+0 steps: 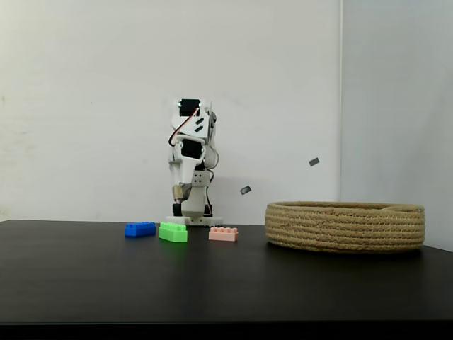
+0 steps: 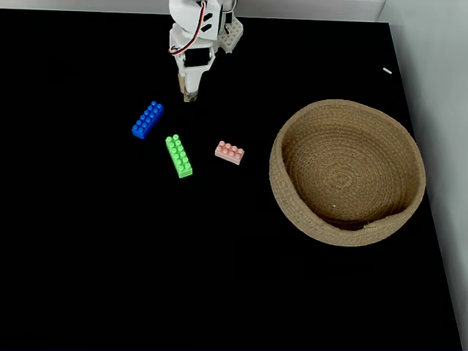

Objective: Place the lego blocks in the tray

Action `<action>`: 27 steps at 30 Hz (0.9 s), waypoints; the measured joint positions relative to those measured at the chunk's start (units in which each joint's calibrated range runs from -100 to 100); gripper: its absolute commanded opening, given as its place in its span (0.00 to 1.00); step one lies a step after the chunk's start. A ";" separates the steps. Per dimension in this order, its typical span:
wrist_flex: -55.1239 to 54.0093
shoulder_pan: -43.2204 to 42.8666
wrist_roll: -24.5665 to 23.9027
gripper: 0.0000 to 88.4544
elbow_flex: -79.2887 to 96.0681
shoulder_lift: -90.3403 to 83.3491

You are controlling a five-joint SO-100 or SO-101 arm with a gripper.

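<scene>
Folded against its white arm at the far side of the table, the gripper is pointed downward, with nothing seen held in it; whether the jaws are parted or closed cannot be told from either fixed view. In the front-facing fixed view the gripper is seen low, just above the arm's base.

Three lego blocks are laid on the black table, near the gripper and clear of it. In the downward-looking fixed view the blue brick is placed at the left, the green brick just right of it and nearer, and the pink brick further right. The three are apart from one another. In the front-facing fixed view the same order is seen from left to right: blue brick, green brick, pink brick.

The tray, a round basket of coiled tan rope, is set well right of the bricks, close to the table's right edge. No brick is seen inside it. Its low ribbed wall is shown in the front-facing fixed view.

A pale wall is seen behind the table.
</scene>
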 measured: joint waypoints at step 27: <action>13.97 19.87 35.70 0.27 -41.63 48.09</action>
